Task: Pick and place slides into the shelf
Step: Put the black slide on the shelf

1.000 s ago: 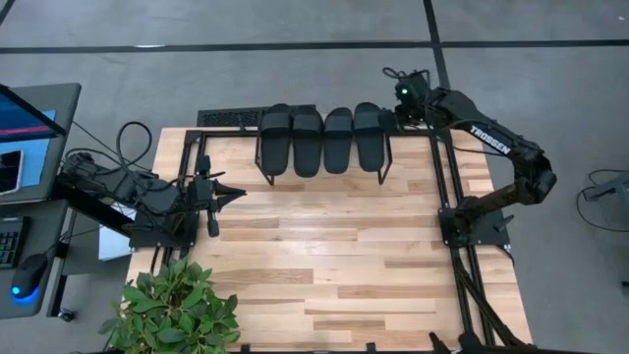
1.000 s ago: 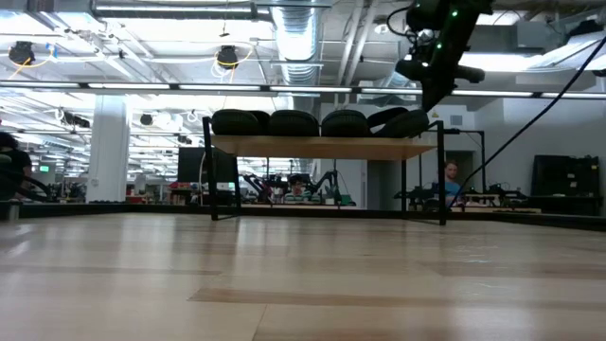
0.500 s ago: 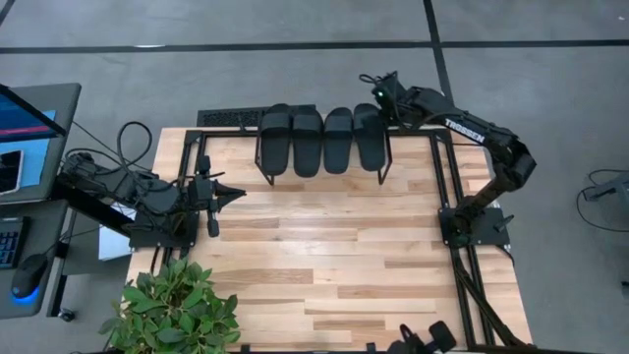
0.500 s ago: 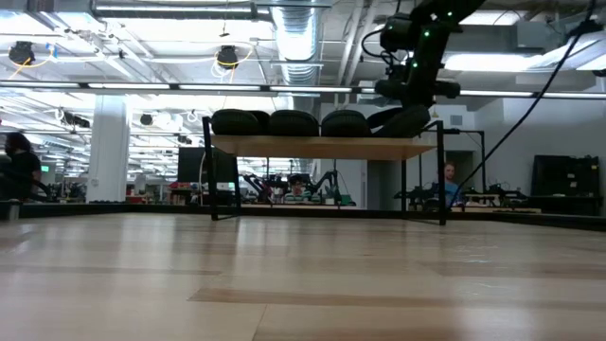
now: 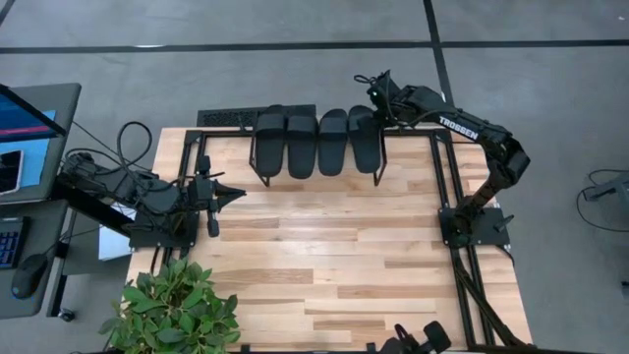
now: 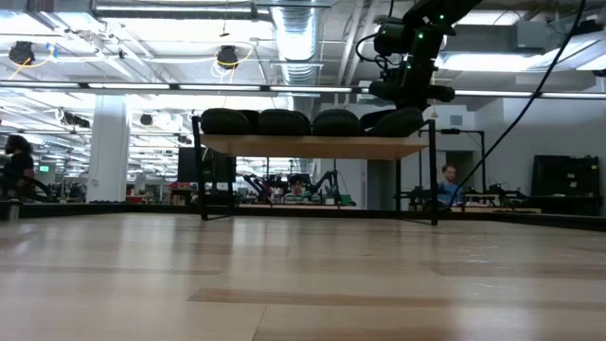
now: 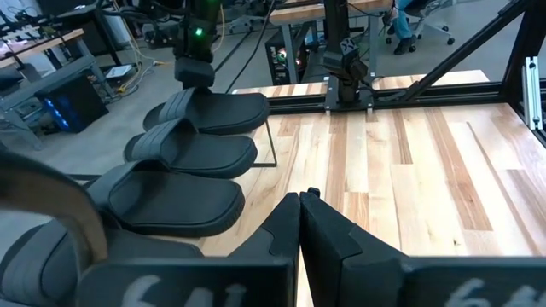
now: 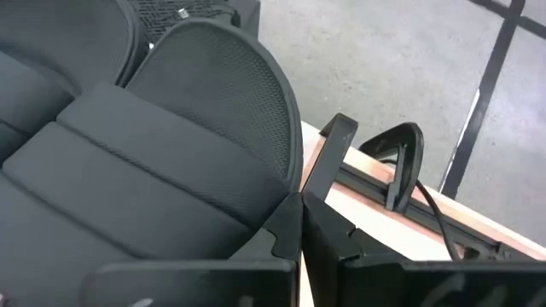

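- Four black slides (image 5: 316,143) lined side by side on the shelf (image 6: 317,147), at the far edge of the wooden table (image 5: 334,265), between the two arm bases; toe straps toward the far side in the high view.
- Shelf: light wood top on thin black legs, standing raised above the tabletop in the low view.
- Right gripper (image 5: 376,90) at the far right corner of the shelf, against the toe end of the rightmost slide (image 8: 162,162); fingers pressed together, tips touching the slide's edge, nothing pinched.
- Left gripper (image 5: 239,194) high over the table's left side, well apart from the shelf, pointing toward the table's middle; fingers (image 7: 286,226) pressed together, empty.
- Potted plant (image 5: 175,310) at the near left corner of the table.
- Person (image 6: 445,182) seated in the room beyond the shelf.
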Controlling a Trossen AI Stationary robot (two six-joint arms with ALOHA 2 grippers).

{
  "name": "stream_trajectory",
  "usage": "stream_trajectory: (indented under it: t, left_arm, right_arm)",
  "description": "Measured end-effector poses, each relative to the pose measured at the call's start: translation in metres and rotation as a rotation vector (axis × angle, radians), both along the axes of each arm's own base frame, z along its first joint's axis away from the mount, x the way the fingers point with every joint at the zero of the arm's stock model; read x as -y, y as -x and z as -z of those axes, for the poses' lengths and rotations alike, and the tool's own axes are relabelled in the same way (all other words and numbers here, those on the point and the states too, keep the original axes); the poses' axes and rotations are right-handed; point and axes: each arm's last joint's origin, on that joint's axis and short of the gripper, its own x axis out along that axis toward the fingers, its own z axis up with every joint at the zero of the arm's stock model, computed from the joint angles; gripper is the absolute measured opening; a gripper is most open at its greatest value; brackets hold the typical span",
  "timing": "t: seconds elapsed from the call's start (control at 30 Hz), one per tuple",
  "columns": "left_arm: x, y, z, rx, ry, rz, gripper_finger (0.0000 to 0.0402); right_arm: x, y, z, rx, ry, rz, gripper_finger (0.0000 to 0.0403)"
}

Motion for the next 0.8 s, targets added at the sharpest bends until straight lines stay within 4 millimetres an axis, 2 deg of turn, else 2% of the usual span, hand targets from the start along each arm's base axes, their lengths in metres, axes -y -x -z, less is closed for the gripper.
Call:
stream_trajectory:
  t: [0.3,0.47,0.6,0.8]
  left_arm:
    - [0.0,0.0,0.0,-0.001,0.0,0.0,0.0]
    - [0.0,0.0,0.0,-0.001,0.0,0.0,0.0]
    - [0.0,0.0,0.0,-0.001,0.001,0.0,0.0]
    - [0.0,0.0,0.0,-0.001,0.001,0.0,0.0]
  right_arm:
    - [-0.002,0.003,0.001,-0.025,-0.023,0.016,0.0]
    - [-0.005,0.004,-0.001,-0.124,0.09,0.082,0.0]
    - [-0.011,0.007,-0.017,-0.096,0.205,0.13,0.0]
    - [-0.032,-0.001,-0.047,0.135,0.276,0.045,0.0]
